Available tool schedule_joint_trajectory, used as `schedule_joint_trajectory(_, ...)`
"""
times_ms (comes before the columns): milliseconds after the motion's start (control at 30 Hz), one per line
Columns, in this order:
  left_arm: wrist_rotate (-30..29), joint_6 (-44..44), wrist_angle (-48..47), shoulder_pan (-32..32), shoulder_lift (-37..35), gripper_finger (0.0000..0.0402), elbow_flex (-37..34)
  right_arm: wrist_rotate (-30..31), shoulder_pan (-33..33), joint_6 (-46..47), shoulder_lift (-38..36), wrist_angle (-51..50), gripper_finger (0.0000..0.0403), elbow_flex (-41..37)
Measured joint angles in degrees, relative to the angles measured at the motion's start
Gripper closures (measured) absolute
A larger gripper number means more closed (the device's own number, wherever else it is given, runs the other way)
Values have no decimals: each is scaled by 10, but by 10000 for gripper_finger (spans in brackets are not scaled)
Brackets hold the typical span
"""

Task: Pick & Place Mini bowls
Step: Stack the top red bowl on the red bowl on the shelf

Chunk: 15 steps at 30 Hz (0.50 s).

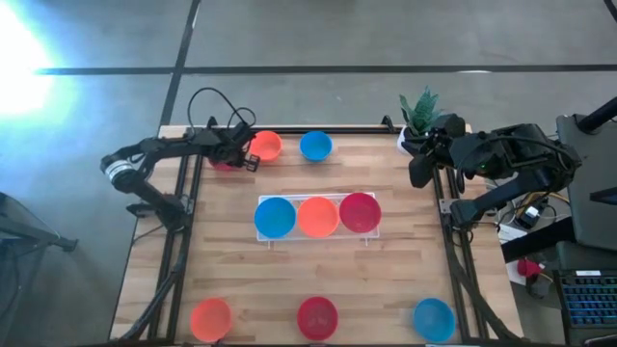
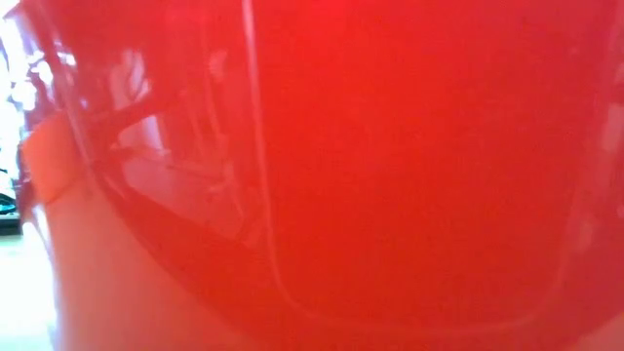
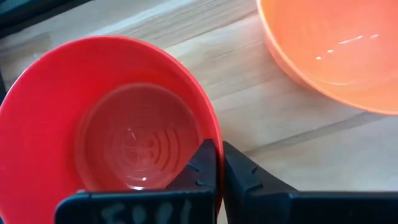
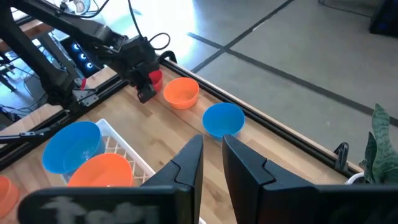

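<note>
My left gripper [image 1: 238,151] is at the table's far left, shut on a red mini bowl [image 1: 223,160]. Beside it toward the right stand an orange bowl [image 1: 266,146] and a blue bowl [image 1: 315,146]. A white tray [image 1: 266,237] in the middle holds a blue [image 1: 276,217], an orange [image 1: 318,217] and a red bowl [image 1: 359,212]. Along the near edge sit an orange [image 1: 210,318], a red [image 1: 317,316] and a blue bowl [image 1: 434,320]. My right gripper [image 4: 212,152] waits shut at the far right, holding nothing. My left gripper pinches the red bowl's rim [image 3: 213,138] on the side facing the orange bowl [image 3: 336,50]. One finger [image 3: 202,167] is inside the bowl and the other [image 3: 242,174] outside. The fingers slant down from above. Whether the bowl is off the table I cannot tell.
A small white pot with a green plant [image 1: 418,114] stands at the far right corner, close to my right arm. The near red bowl's wall [image 2: 390,156] fills the low view. Bare wood lies between the tray and both rows of bowls.
</note>
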Motion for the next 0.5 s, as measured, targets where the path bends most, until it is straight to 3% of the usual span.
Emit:
schedule_joint_trajectory(200, 39, 27, -9, -1, -47, 400, 10, 0, 0, 0, 0, 0, 346, 0)
schedule_joint_trajectory(500, 38, 112, -25, -19, -144, 401, 98, 0, 0, -14, 0, -1, 346, 0)
